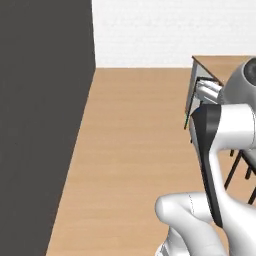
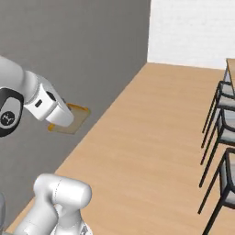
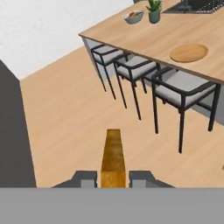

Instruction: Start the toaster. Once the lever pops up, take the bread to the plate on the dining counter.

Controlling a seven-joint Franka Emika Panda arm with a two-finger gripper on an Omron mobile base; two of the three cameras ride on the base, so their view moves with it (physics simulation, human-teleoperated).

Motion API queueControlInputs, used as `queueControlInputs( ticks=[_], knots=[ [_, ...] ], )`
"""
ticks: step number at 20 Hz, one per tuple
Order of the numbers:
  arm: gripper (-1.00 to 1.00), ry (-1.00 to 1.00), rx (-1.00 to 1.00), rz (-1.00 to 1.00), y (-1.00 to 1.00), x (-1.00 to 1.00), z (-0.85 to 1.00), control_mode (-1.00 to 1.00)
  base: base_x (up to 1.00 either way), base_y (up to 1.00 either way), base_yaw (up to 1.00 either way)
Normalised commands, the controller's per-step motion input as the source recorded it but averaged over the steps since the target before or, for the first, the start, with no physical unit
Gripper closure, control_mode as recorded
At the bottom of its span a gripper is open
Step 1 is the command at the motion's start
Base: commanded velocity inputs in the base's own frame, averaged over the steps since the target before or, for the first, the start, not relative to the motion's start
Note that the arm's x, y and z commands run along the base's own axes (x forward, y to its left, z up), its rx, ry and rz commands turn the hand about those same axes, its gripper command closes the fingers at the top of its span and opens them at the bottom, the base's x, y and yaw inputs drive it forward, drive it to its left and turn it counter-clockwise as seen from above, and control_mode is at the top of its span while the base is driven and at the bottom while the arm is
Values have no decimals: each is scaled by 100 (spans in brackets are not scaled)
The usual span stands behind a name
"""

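The jaws grip the one slice of bread edge-on, held out over the floor. So the toasting looks done and the carry is under way; setting it down remains. Ahead of the jaws and off to one side, one plate waits on the counter, behind three chairs.
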Motion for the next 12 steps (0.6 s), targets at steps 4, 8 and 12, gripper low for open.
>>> queueControlInputs(
  ticks=[4,8,12],
  knots=[
    [100,0,0,0,0,0,0,100,70,39,-60],
    [100,0,0,0,0,0,0,100,70,38,-60],
    [100,0,0,0,0,0,0,100,70,38,-59]
  ],
)
